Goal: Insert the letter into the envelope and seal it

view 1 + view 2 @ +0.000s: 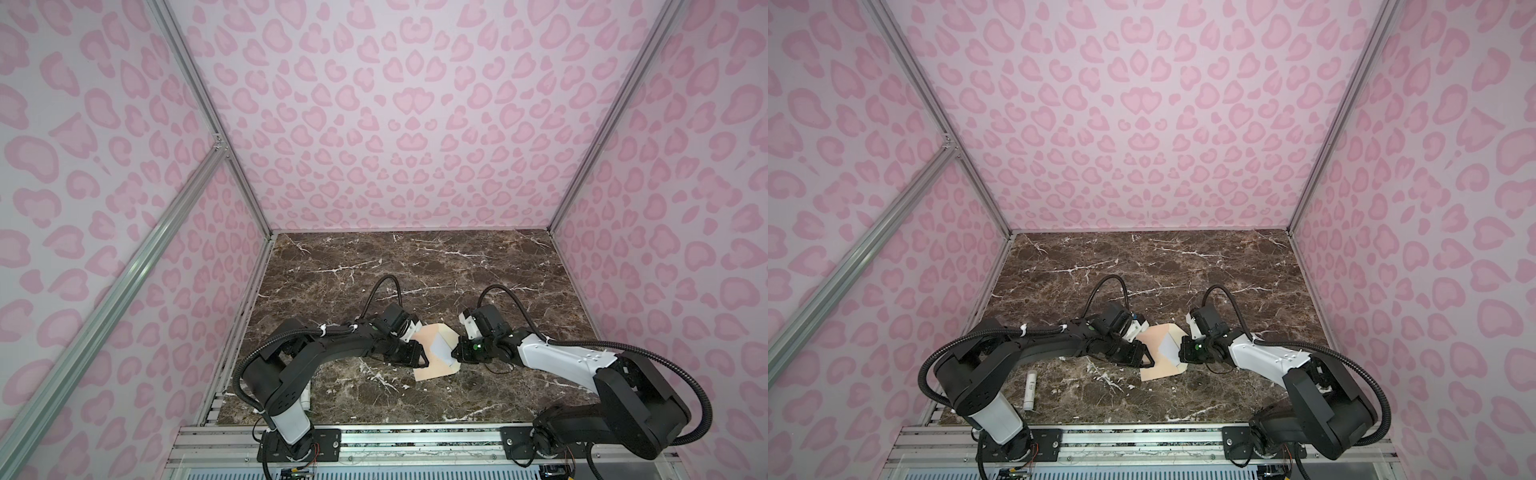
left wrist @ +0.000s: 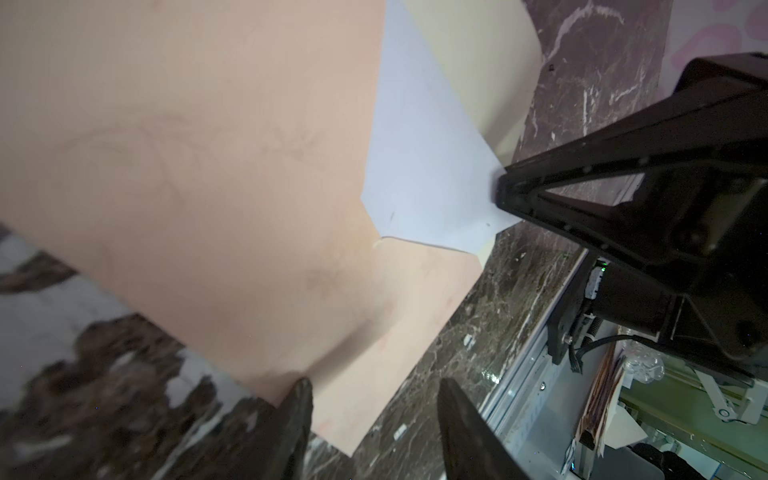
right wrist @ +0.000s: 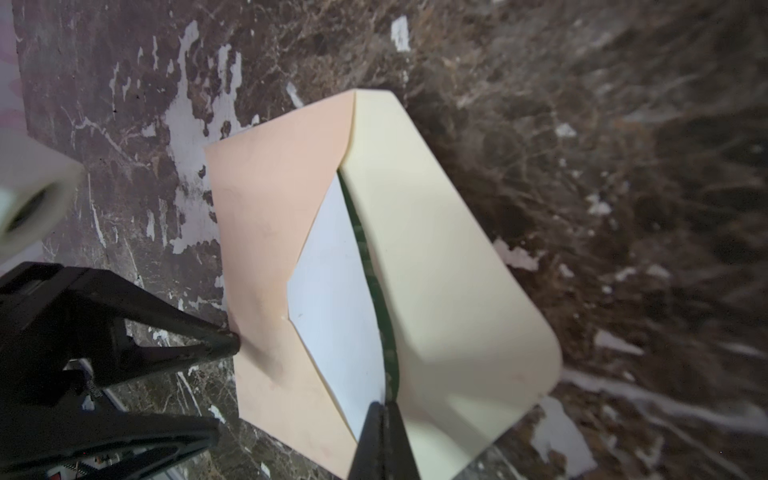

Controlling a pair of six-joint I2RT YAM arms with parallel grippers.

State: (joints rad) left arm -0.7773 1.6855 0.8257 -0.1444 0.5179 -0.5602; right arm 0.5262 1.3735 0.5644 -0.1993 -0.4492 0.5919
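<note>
Closest to the lens in the right wrist view, the right gripper (image 3: pixel 380 409) is clenched on the green-bordered edge of the letter (image 3: pixel 332 291). The letter sits mostly inside the envelope (image 3: pixel 266 232), with only a white wedge showing at the mouth beside the raised cream flap (image 3: pixel 436 270). The left gripper (image 2: pixel 376 384) is released, jaws apart, and one fingertip (image 3: pixel 230 345) touches the envelope's edge opposite the mouth. The step in hand looks like seating the card fully. It should be pushed low and straight so its corners slide under the peach front instead of buckling, while the left finger braces the envelope against sliding. The card should be let go only once the green edge passes the fold, or the flap will likely not close flat. The tabletop (image 1: pixel 415 270) is brown marble-patterned with white veins and looks slick, so paper may skate on it. Pink leopard-print walls (image 1: pixel 415 104) on aluminium framing (image 1: pixel 199 104) enclose the cell. A glue stick (image 1: pixel 1030 390) lies near the left arm's base, well apart from the envelope.
</note>
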